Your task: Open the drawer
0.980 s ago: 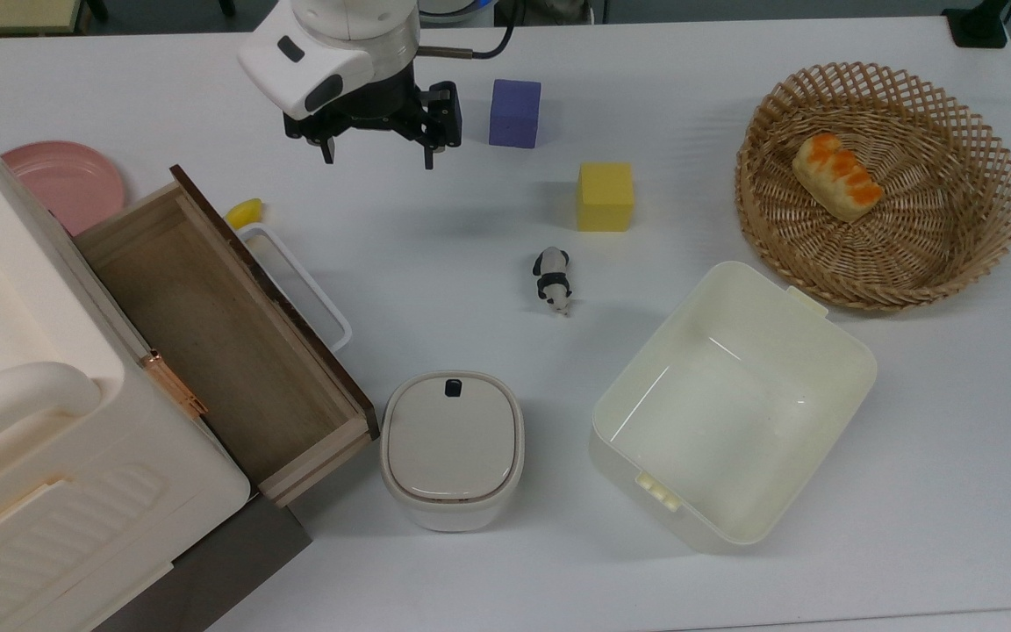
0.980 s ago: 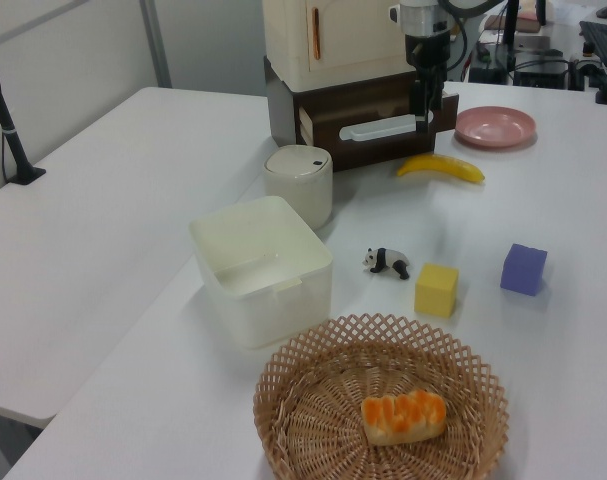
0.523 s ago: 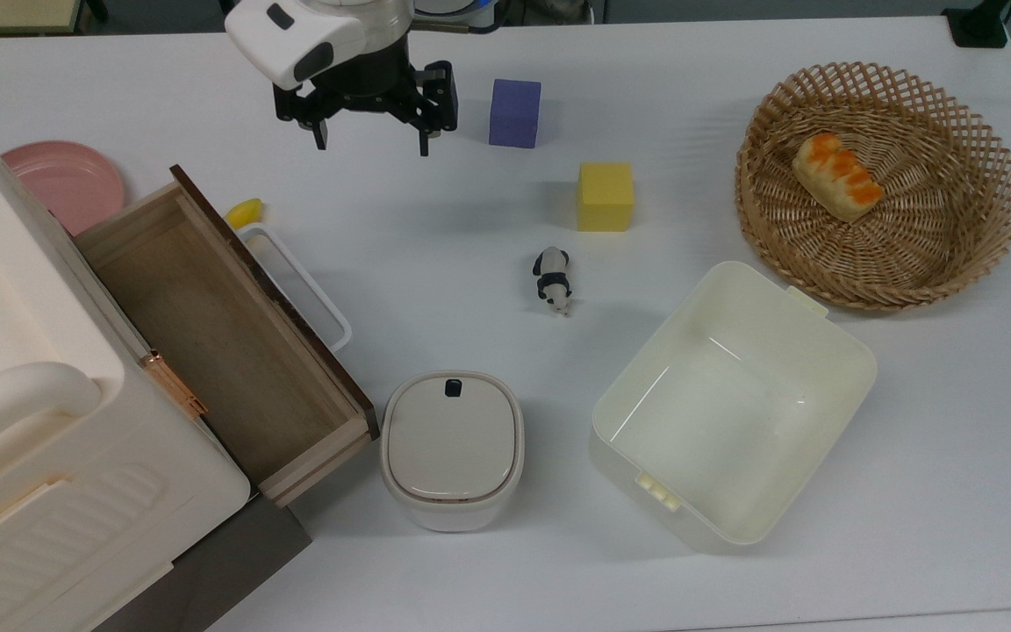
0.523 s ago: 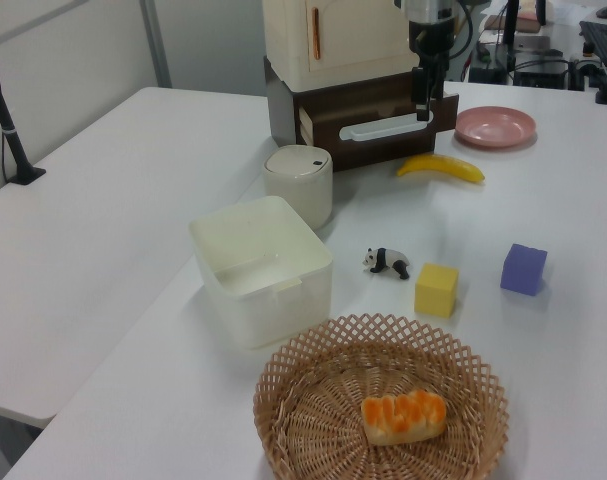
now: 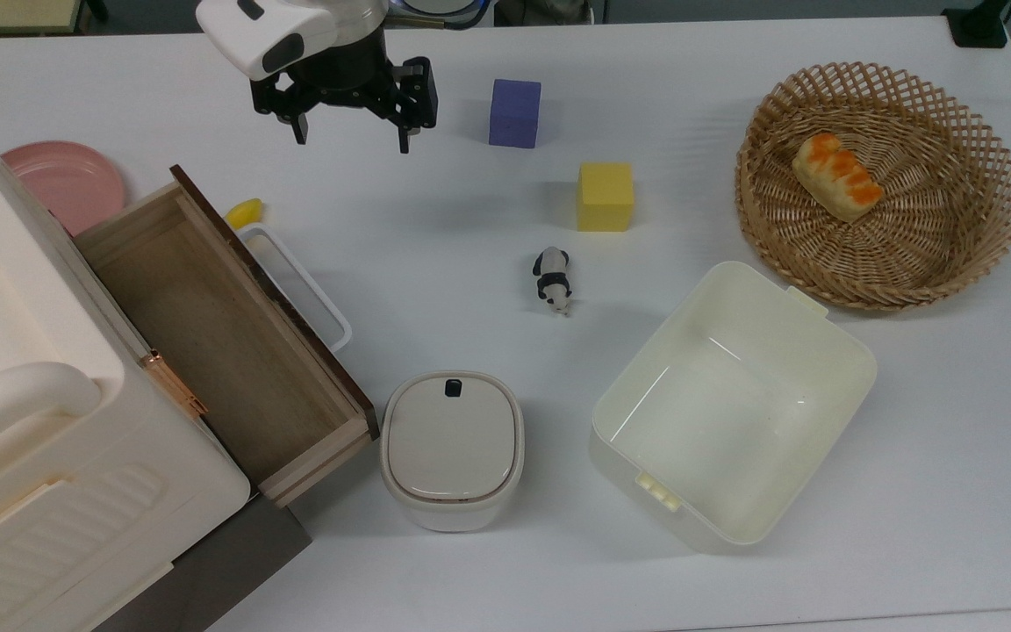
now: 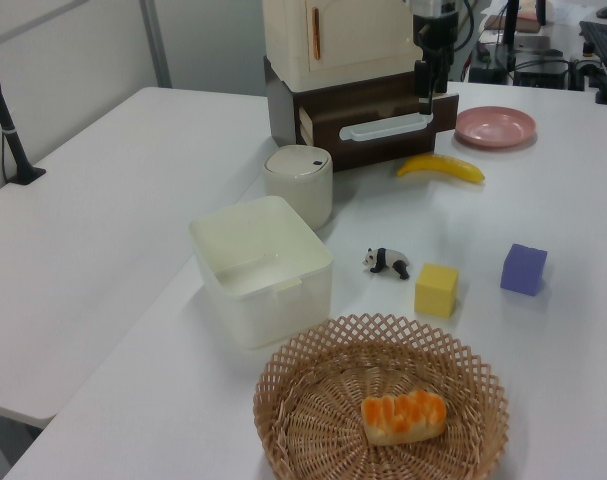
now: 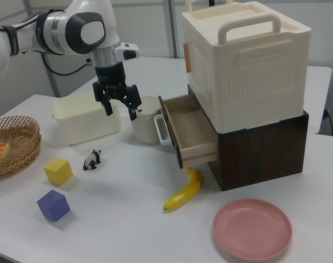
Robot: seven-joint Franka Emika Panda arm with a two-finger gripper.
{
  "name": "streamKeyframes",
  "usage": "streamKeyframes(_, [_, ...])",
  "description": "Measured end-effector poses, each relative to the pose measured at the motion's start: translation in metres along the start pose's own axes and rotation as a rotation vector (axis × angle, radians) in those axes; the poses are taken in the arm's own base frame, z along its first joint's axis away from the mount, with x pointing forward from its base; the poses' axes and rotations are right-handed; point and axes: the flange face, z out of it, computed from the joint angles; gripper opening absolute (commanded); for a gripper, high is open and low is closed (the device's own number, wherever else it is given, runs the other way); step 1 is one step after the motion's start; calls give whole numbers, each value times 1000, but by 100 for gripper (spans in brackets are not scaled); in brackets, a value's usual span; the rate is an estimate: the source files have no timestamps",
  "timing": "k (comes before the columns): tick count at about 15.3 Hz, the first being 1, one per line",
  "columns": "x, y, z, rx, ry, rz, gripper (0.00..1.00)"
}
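Dark-brown drawer (image 5: 233,351) – pulled out, pale plywood inside | white loop handle (image 5: 299,285) | tool (image 5: 349,136) – fingers spread, empty

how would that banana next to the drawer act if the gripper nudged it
The banana lies on its curved side on the smooth white table, so it would probably pivot or slide rather than roll away. It looks small and likely light. One end sits under the open drawer, which might block it.

The arm reaches down with the tool (image 5: 349,136) pointing downward. Its two fingers (image 7: 107,107) are spread apart, gripping nothing, above the counter (image 5: 435,219).
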Motion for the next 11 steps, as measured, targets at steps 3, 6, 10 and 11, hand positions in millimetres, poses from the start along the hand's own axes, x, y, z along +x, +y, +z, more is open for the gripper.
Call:
streamKeyframes(3, [-1,0,-3,0,4,1,100])
streamKeyframes(6, [-1,0,-3,-1,5,0,100])
streamKeyframes(10, [-3,0,-1,-1,-15,-1,100])
streamKeyframes(11, [-3,0,-1,-1,-16,-1,100])
